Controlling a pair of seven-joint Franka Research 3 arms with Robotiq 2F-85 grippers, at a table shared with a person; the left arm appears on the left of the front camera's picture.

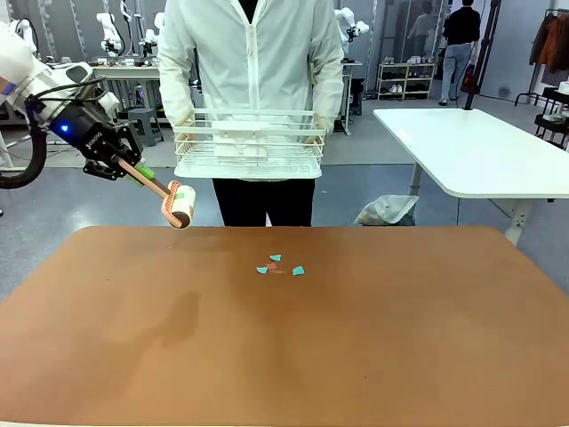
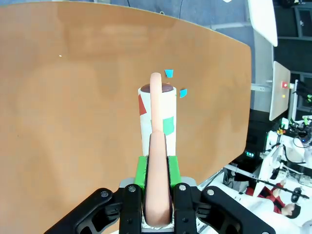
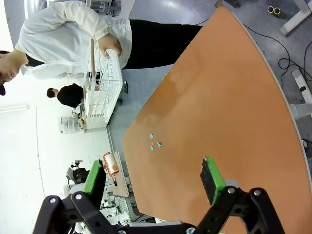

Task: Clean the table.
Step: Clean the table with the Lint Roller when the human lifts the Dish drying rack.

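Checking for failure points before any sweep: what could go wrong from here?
1. The left gripper pinches the roller by its slim handle alone; pressing on the table could twist it in the fingers.
2. The scraps are small and spread out, so one pass may miss some.
3. The roller already carries bits, so it may grip less.

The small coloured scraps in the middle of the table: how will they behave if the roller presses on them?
The scraps look thin, flat and tiny, so they are probably very light and may slide if nudged sideways. Red and green bits already cling to the roller in the left pincer, so these will likely stick on contact.
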